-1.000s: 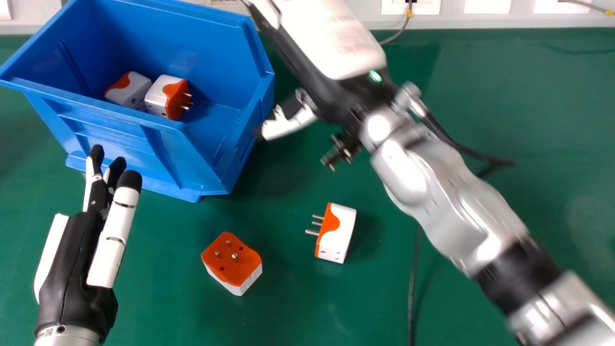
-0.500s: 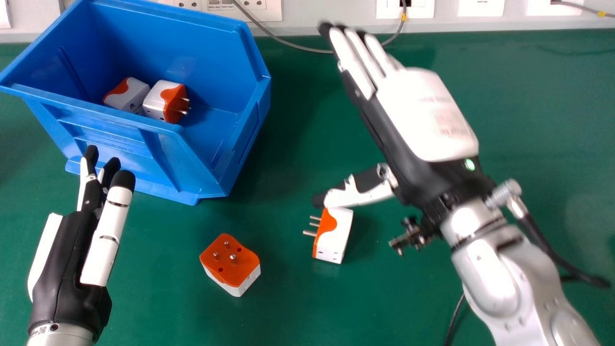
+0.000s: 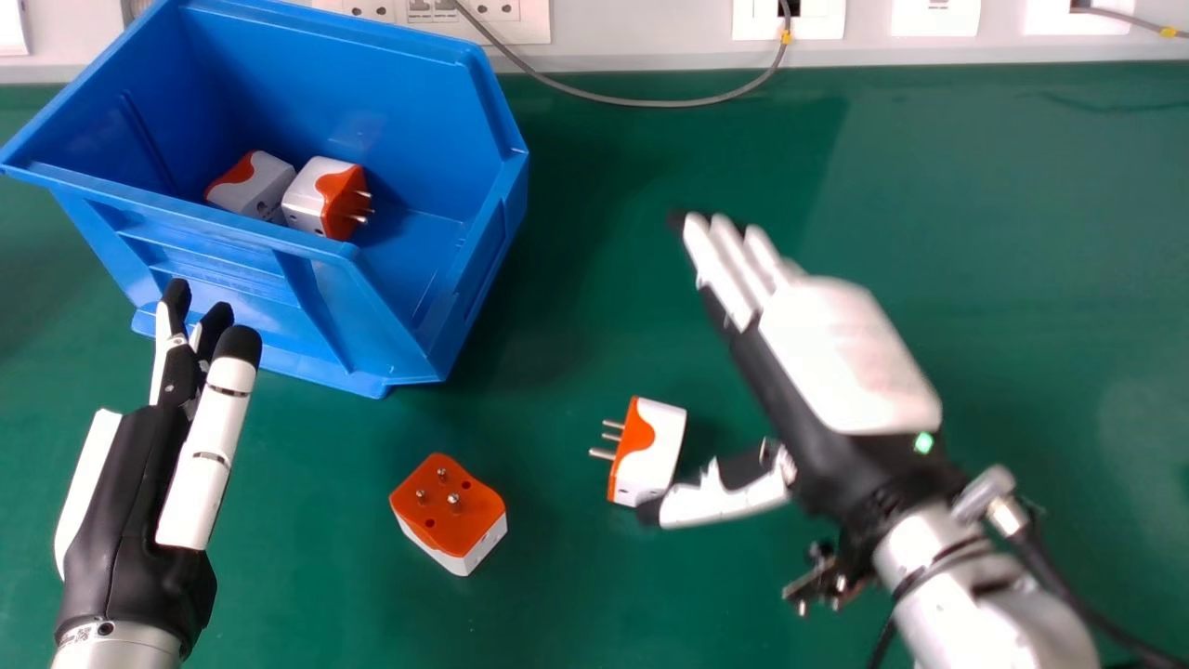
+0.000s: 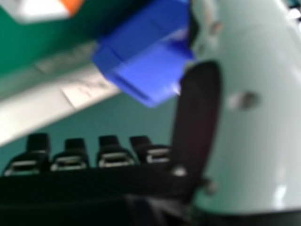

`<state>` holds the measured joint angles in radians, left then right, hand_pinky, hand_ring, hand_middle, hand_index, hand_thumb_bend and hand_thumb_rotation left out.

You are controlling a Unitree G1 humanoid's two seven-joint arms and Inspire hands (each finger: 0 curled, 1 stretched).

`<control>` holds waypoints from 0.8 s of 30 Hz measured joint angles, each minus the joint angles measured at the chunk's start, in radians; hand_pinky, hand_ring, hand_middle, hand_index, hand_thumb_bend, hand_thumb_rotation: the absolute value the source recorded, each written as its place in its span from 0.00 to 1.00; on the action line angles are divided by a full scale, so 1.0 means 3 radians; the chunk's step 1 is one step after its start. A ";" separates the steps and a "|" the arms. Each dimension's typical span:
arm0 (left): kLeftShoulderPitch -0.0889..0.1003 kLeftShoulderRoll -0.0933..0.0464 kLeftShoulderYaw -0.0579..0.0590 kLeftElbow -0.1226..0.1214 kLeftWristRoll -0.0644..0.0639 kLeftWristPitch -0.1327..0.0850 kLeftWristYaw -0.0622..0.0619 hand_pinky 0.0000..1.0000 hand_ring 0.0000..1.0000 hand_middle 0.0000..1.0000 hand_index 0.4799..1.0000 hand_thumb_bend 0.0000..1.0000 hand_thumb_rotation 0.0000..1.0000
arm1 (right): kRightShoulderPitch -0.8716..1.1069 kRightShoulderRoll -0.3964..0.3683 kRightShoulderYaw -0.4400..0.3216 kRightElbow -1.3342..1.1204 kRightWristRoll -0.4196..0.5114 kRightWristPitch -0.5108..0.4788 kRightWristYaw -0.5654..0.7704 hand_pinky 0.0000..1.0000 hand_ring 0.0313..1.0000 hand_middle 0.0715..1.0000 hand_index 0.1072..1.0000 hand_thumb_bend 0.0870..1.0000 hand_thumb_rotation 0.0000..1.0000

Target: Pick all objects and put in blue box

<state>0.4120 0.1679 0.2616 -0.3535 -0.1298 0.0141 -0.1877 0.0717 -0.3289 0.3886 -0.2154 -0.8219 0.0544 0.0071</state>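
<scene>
One hand, the left hand (image 3: 130, 511), is in front of the blue box (image 3: 214, 242), palm and wrist on the robot's side of it, its fingers nearly straight, pointing toward the box, and holding nothing. Inside the box, two white-and-orange plug adapters sit side by side: the left boxed adapter (image 3: 253, 184) and, next to it, the right boxed adapter (image 3: 320, 197), its pins pointing toward the box's right side.

In front of the box, near its right front corner, the orange-faced adapter (image 3: 450, 511) rests on the green table (image 3: 557, 595) with its pins up. Farther right of the box and also nearer the robot, the side-lying adapter (image 3: 650, 451) has its pins turned leftward.

Well to the right of the box is the right hand (image 3: 841, 353), open and empty, fingers straight and angled toward the far side of the table, thumb spread out to the left. The side-lying adapter is just beside the thumb, between the box and the palm; the thumb's tip overlaps the adapter's near corner in the head view, but with the hand blurred, contact is hard to confirm.
</scene>
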 measured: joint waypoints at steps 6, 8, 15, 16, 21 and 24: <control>-0.0025 0.0000 0.0000 0.0048 0.0000 -0.0004 -0.0006 1.00 1.00 1.00 1.00 0.47 0.90 | -0.0023 0.0038 0.0182 0.0407 -0.0137 0.0004 -0.0006 0.96 1.00 1.00 0.99 0.71 0.28; -0.0029 0.0001 0.0002 0.0057 0.0000 -0.0005 -0.0006 1.00 1.00 1.00 1.00 0.47 0.90 | -0.0065 0.0056 0.0237 0.0521 -0.0190 0.0019 -0.0002 0.95 1.00 1.00 0.99 0.70 0.29; -0.0059 0.0007 0.0003 0.0071 0.0001 -0.0018 -0.0008 1.00 1.00 1.00 1.00 0.47 0.90 | -0.0314 0.0195 0.0359 0.0893 -0.0199 0.0091 0.0004 0.93 0.99 1.00 0.99 0.69 0.30; -0.0063 0.0008 0.0003 0.0071 0.0001 -0.0020 -0.0009 1.00 1.00 1.00 1.00 0.47 0.90 | -0.0352 0.0215 0.0374 0.0949 -0.0198 0.0102 0.0004 0.93 0.99 1.00 0.98 0.69 0.30; -0.0065 0.0009 0.0003 0.0072 0.0001 -0.0029 -0.0012 1.00 1.00 1.00 1.00 0.46 0.90 | -0.0485 0.0286 0.0401 0.1147 -0.0189 0.0157 0.0020 0.93 0.98 0.99 0.96 0.69 0.29; -0.0066 0.0018 0.0004 0.0079 0.0002 -0.0040 -0.0015 1.00 1.00 1.00 1.00 0.46 0.90 | -0.0577 0.0317 0.0401 0.1269 -0.0170 0.0151 0.0008 0.92 0.97 0.98 0.95 0.70 0.27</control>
<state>0.3922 0.1731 0.2627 -0.3297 -0.1291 0.0020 -0.1921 -0.1014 -0.2338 0.5090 0.1652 -0.8729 0.0998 0.0094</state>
